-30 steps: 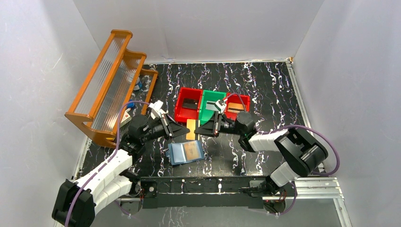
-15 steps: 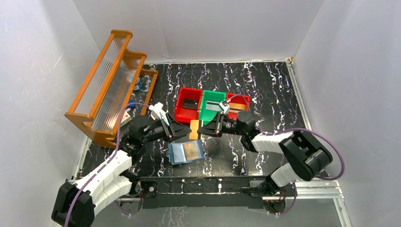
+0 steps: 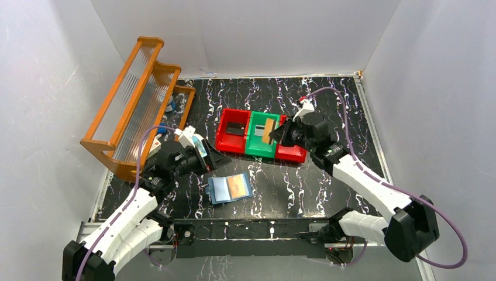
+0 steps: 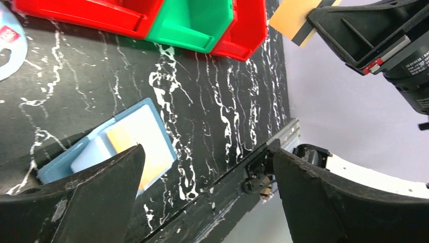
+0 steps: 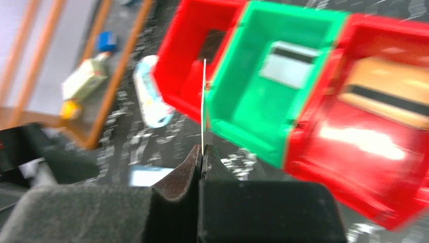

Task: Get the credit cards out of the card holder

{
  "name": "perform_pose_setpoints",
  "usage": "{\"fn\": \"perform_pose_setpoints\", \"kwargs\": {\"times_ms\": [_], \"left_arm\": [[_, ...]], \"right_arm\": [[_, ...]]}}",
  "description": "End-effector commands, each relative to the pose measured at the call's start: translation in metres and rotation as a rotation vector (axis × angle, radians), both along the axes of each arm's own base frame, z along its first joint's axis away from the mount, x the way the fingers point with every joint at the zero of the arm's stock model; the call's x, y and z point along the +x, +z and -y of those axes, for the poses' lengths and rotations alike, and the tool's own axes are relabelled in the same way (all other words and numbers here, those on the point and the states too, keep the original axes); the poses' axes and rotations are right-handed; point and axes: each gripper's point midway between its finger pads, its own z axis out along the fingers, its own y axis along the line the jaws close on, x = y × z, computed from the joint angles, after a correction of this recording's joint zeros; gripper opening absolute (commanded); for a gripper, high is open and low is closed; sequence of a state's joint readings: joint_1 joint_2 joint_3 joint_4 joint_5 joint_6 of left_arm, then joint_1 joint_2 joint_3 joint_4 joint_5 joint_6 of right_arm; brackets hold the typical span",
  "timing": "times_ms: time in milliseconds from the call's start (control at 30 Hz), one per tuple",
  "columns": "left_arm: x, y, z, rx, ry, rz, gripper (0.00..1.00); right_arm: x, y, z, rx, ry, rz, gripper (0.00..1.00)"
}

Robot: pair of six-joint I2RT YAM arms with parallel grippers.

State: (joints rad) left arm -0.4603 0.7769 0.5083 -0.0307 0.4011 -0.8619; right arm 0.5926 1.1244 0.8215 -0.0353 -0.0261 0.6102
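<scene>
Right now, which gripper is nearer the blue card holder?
Left. The left gripper hangs close beside the card holder, on its left; the right gripper is over the green bin, pinching a tan card.

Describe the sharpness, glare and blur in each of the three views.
Top external: sharp, evenly lit, no glare on the table. Left wrist: card holder crisp, left fingers dark. Right wrist: motion-blurred, green bin smeared, glare on the red bin holding a tan-orange card; only the right fingers and edge-on card look crisp.
</scene>
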Motion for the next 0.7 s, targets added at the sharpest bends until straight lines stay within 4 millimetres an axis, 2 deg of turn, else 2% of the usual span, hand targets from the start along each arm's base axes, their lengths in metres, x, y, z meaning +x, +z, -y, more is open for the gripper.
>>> {"fn": "perform_pose_setpoints", "kwargs": {"times_ms": [0, 100, 333, 500, 667], "left_arm": [[0.006, 0.006, -0.018, 0.093, 0.068, 0.053, 0.98], [0.007, 0.007, -0.020, 0.106, 0.071, 0.062, 0.98], [0.007, 0.008, -0.022, 0.133, 0.063, 0.066, 0.98], [0.006, 0.008, -0.026, 0.144, 0.077, 0.075, 0.98], [0.005, 0.007, -0.027, 0.155, 0.075, 0.068, 0.98]], "right_arm": [[0.017, -0.018, 0.069, -0.436, -0.132, 0.100, 0.00], [0.025, -0.021, 0.076, -0.596, -0.051, 0.191, 0.00], [0.043, -0.009, 0.097, -0.848, -0.007, 0.345, 0.00], [0.049, -0.022, 0.102, -1.035, 0.125, 0.403, 0.00], [0.054, -0.036, 0.094, -1.113, 0.285, 0.419, 0.00]]}}
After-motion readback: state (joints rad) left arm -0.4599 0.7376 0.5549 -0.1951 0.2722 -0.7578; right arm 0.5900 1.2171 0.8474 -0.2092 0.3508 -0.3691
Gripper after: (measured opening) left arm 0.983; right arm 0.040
